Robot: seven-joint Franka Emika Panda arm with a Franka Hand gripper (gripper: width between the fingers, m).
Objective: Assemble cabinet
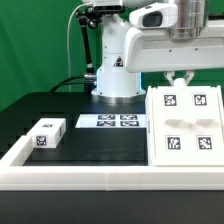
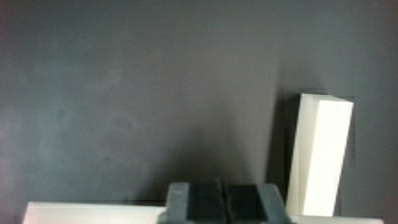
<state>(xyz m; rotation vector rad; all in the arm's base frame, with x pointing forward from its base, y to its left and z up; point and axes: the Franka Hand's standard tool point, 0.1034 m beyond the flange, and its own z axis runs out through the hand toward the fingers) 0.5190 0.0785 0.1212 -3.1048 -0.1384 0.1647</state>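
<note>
The cabinet body (image 1: 185,125), a large white box with tags on its upper face, is tilted up on the black table at the exterior view's right. A small white tagged block (image 1: 46,133) lies at the exterior view's left. My gripper (image 1: 179,80) is behind the cabinet body's raised far edge and pushes it upright. In the wrist view its fingers (image 2: 191,203) stand together with nothing between them, so my gripper (image 2: 224,202) is shut and empty. The wrist view also shows a long white edge (image 2: 320,150) and a white strip (image 2: 86,213) over dark table; I cannot tell which parts they are.
The marker board (image 1: 118,121) lies flat in the middle, in front of the robot base (image 1: 115,75). A low white rim (image 1: 90,178) runs along the table's front and left sides. A green backdrop stands behind.
</note>
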